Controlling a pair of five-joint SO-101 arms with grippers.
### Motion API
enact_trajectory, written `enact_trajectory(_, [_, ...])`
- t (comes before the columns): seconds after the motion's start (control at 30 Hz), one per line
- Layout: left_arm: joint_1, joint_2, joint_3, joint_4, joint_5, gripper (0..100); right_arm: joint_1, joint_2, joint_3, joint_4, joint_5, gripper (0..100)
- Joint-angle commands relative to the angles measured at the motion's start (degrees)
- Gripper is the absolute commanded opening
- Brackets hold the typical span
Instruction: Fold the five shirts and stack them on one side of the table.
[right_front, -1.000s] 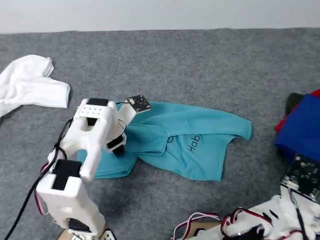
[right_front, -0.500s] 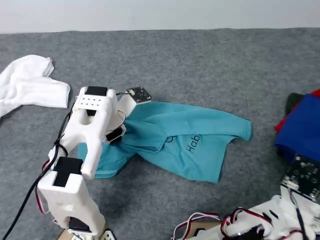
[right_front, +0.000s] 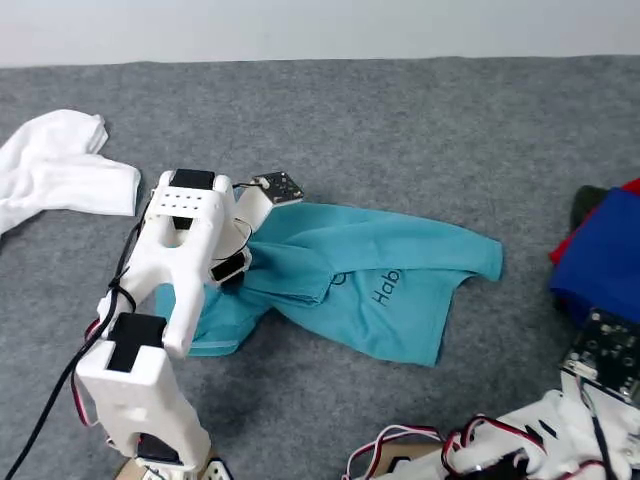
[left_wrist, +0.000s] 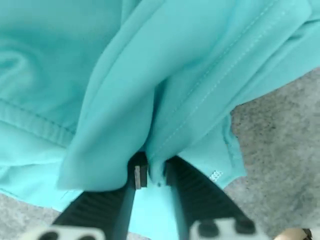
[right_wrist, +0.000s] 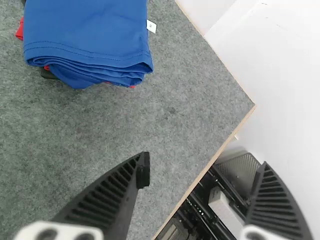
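The left arm (right_front: 170, 290) is seen rising from its base at the near left edge of the table (right_front: 400, 130). It is bent forward, with its white segments stacked one above the other and its wrist turned down and towards the right. The left gripper (left_wrist: 152, 172) is held low, close to the table surface. Its two dark fingers (left_wrist: 192, 187) are pressed close together, and a fold of the teal shirt (left_wrist: 190, 75) is pinched between them. The right arm (right_front: 600, 390) is folded low at the near right corner of the table. The right gripper (right_wrist: 202, 172) is pointed downward over the table's edge, and its jaws are spread wide apart.
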Motion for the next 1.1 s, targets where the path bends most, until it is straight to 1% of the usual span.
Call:
enact_trajectory(0.0, [0.97,-0.97,-2.24,0.26,0.44,12,0.40,-0.22,-2.37,0.40,0.00,32.1])
enact_trajectory(0.13, [1.76,-0.79,-2.42,0.18,0.44,12,0.40,-0.22,-2.37,0.40,0.00,32.1])
enact_trajectory(0.2, [1.85,-0.53,-2.15,-1.32,0.44,12,0.40,-0.22,-2.37,0.40,0.00,32.1])
enact_trajectory(0.4, [1.85,-0.44,-0.57,-2.99,0.44,4,0.40,-0.22,-2.37,0.40,0.00,32.1])
enact_trajectory(0.63, [1.85,-0.53,0.40,-2.64,0.35,3,0.40,-0.22,-2.37,0.40,0.00,32.1])
enact_trajectory(0.7, [1.85,-1.14,0.04,-2.55,0.35,1,0.40,-0.22,-2.37,0.40,0.00,32.1])
enact_trajectory(0.73, [1.93,-1.23,-0.40,-2.02,0.35,0,0.40,-0.22,-2.37,0.40,0.00,32.1])
enact_trajectory(0.83, [1.85,-1.23,-4.70,2.90,0.44,0,0.40,-0.22,-2.37,0.40,0.00,32.1])
enact_trajectory(1.0, [1.32,-1.23,-15.96,12.57,0.44,0,0.31,-0.22,-2.37,0.40,0.00,32.1])
enact_trajectory(1.07, [0.70,-1.32,-20.09,14.07,1.58,0,0.31,-0.22,-2.37,0.40,0.00,32.1])
